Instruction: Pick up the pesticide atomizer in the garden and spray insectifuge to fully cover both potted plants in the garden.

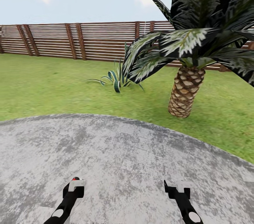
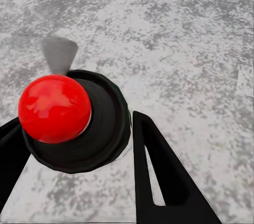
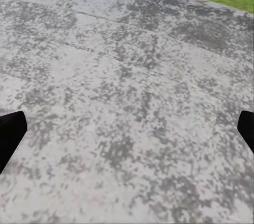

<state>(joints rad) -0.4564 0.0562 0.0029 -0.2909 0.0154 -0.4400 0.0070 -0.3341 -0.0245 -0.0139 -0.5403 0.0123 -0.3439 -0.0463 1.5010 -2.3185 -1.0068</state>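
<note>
Both arms are black with white oval marks, ending in black fingers (image 2: pixel 159 176).

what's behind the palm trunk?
Behind the palm trunk in the head view: a strip of lawn, then the brown slatted fence. The trunk and the drooping fronds cover part of the fence, so whatever stands there cannot be seen.

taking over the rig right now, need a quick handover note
Left gripper: shut on the pesticide atomizer, red tip toward the wrist camera.
Right gripper: open, nothing between its fingers, over the grey patio.
Ahead: lawn, striped agave, big palm, wooden fence.
Done: atomizer picked up.
Left: find both potted plants and spray them.
</note>
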